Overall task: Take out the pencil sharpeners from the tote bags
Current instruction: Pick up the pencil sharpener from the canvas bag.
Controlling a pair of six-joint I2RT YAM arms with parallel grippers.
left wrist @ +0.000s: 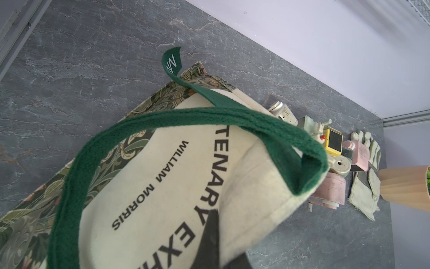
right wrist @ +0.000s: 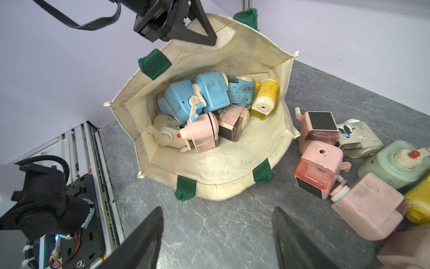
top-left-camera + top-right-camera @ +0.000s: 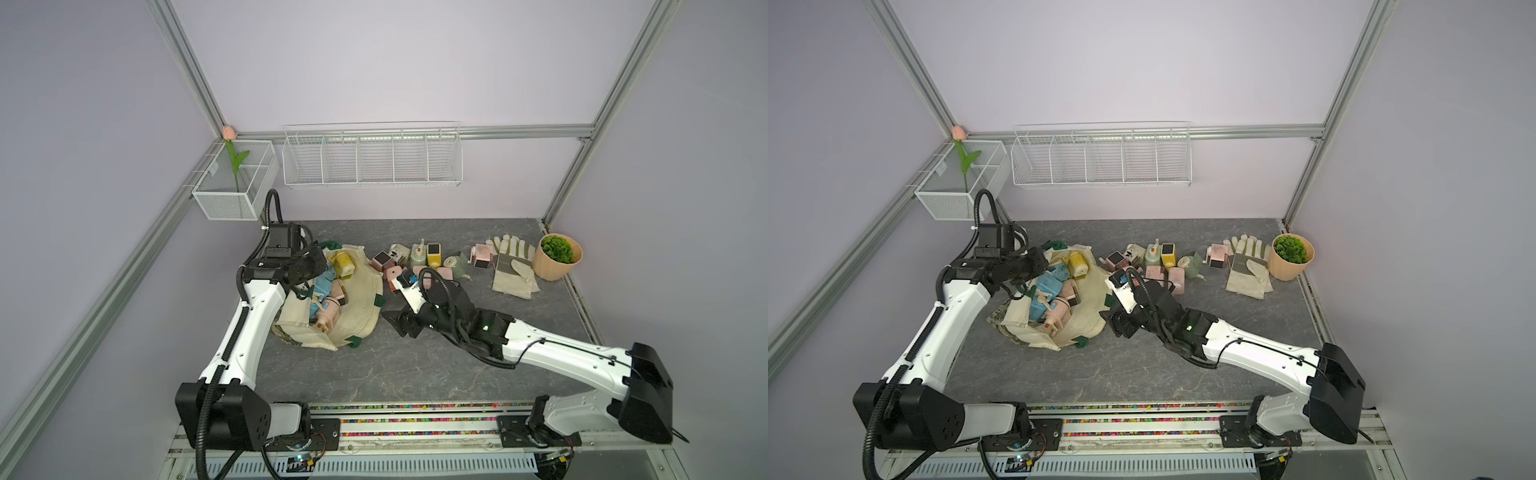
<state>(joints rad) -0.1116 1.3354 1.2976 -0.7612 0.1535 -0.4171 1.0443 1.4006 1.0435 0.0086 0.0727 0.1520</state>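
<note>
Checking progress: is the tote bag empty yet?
Not empty. The tote bag lies open, and blue, pink, yellow and cream pencil sharpeners sit piled inside it.

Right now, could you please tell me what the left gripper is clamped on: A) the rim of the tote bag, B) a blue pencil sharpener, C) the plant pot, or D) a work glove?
A: in the right wrist view the left gripper is shut on the cream rim of the tote bag, propping its mouth open.

Pale lilac walls with silver aluminium rails enclose a dark grey marbled tabletop; a white wire rack hangs behind.
</note>
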